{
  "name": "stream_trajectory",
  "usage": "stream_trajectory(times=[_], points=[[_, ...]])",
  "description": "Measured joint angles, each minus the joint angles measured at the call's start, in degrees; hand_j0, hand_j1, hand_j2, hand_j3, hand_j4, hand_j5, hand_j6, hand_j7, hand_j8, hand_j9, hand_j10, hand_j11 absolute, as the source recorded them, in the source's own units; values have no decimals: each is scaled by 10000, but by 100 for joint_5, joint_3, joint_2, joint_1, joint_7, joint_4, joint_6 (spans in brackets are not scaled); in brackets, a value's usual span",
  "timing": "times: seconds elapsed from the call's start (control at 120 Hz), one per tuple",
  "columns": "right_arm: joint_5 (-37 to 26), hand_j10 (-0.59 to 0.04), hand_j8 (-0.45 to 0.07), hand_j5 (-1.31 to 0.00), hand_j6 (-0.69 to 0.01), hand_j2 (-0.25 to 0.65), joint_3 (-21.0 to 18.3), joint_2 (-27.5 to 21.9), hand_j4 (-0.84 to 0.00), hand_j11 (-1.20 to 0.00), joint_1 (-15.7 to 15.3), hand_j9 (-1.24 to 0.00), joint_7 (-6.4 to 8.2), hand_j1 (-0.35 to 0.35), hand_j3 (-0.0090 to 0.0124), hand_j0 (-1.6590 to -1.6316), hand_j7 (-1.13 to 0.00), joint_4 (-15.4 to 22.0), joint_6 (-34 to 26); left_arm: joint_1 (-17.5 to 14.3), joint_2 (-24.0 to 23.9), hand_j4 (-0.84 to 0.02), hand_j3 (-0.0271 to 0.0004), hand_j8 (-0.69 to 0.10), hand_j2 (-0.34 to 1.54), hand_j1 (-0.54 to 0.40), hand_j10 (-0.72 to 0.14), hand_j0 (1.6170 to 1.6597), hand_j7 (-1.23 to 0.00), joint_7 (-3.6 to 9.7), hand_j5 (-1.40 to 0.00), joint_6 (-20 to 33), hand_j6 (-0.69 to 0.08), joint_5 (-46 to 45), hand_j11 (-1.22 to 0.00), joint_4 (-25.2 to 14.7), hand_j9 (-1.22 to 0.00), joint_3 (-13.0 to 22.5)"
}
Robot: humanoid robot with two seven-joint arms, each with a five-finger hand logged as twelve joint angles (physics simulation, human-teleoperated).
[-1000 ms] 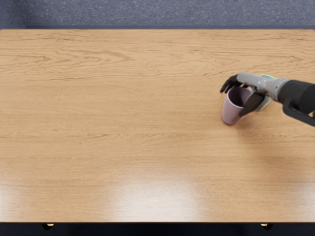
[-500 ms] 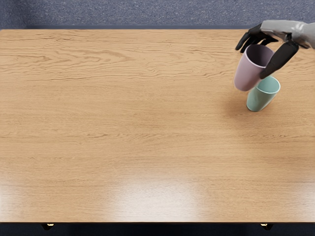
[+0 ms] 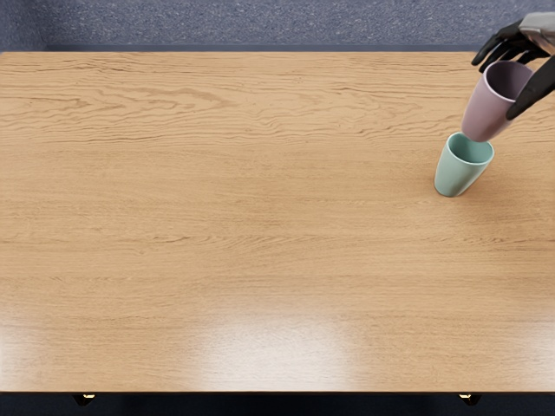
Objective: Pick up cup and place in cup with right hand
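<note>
The right hand [image 3: 528, 43], black-fingered with a smooth grey back, grips a smooth, tapered pink cup [image 3: 486, 116], which lies toward the hand's seven o'clock. Its base overlaps the far rim of a glossy, tapered green cup [image 3: 455, 176], standing toward half past two on the wood-grained table [image 3: 217, 234].

Simulated room of unclear kind, with speckled blue-grey floor [image 3: 260, 23] and wood-grained table [image 3: 217, 217].

No readable text, label, brand, number or sign shows anywhere in the view.
</note>
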Motion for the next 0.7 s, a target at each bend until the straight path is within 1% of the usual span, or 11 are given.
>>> stream_trajectory(times=[0.05,0.075,0.158,0.192,0.242,0.308,0.358,0.475,0.7], points=[[0,-3154,-2761,-6605,-4070,1278,-30,57,-4551,-6389,2,-6516,4,1076,2,-16571,-6281,-88,-60,0,0,1,1,2,-3,3490,2,16581,1,0,1,0,2,0,1,0,1,0],[1,-3105,-2719,-6614,-4026,1256,-39,89,-4580,-6417,2,-6539,5,1090,3,-16570,-6302,-125,-84,0,0,1,0,2,-3,3490,2,16581,1,0,1,0,2,0,1,-1,1,0],[5,-3002,-2610,-6623,-3922,1225,-95,162,-4664,-6450,0,-6587,9,1140,-6,-16565,-6353,-215,-169,0,0,1,0,2,-2,3490,2,16581,1,0,1,0,2,0,1,-1,1,0],[5,-2987,-2590,-6628,-3899,1223,-140,183,-4688,-6451,-1,-6600,11,1149,-4,-16563,-6369,-235,-215,0,0,1,0,2,-2,3490,2,16581,0,0,0,0,2,0,0,-2,0,0],[1,-2961,-2568,-6622,-3856,1298,-207,244,-4727,-6484,-1,-6607,15,1193,5,-16564,-6388,-256,-266,0,0,1,0,2,-2,3489,2,16581,0,0,0,0,2,0,0,-1,0,0],[3,-2929,-2540,-6648,-3847,1315,-288,301,-4740,-6509,-3,-6638,16,1210,-4,-16563,-6407,-269,-330,0,0,1,0,2,-2,3489,1,16581,0,0,0,0,2,0,0,-1,0,0],[5,-2916,-2523,-6652,-3829,1275,-330,325,-4756,-6494,-6,-6646,17,1206,-7,-16560,-6418,-273,-359,0,0,1,0,2,-2,3489,1,16581,0,0,0,0,2,0,0,0,0,0],[8,-2922,-2505,-6666,-3810,1262,-399,333,-4774,-6473,-13,-6656,18,1204,-5,-16556,-6434,-266,-389,0,0,1,0,2,-2,3489,1,16581,0,0,0,0,2,0,0,0,0,0],[8,-2930,-2514,-6647,-3810,1269,-411,256,-4782,-6463,-21,-6638,19,1208,-3,-16554,-6426,-232,-357,0,0,1,0,2,-1,3489,2,16581,0,0,0,0,2,0,0,0,0,0]])
